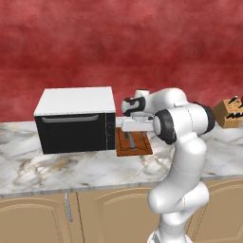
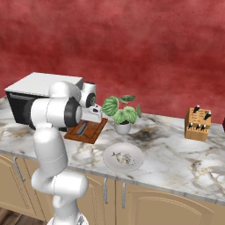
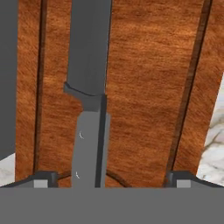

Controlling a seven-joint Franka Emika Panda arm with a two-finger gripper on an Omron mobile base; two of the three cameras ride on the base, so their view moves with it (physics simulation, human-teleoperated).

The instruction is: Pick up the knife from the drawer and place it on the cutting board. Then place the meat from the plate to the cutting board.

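The knife (image 3: 89,87) lies flat on the reddish-brown cutting board (image 3: 144,87). My gripper (image 3: 111,179) hangs open just above it, and the knife passes between the fingertips (image 3: 43,178) nearer the left one, touching neither. From the base, the knife (image 2: 82,128) rests lengthwise on the cutting board (image 2: 90,132), with the hand right over it. The same knife (image 1: 128,141) and board (image 1: 140,147) sit beside the oven. The meat (image 2: 124,158) lies on the white plate (image 2: 110,154) near the counter's front edge. The drawer is out of view.
A black oven (image 1: 75,126) with a white top stands just left of the board. A potted plant (image 2: 121,113) stands right of the board, behind the plate. A tan knife block (image 2: 197,124) sits at the far right. Marble counter (image 2: 171,154) lies open between plate and block.
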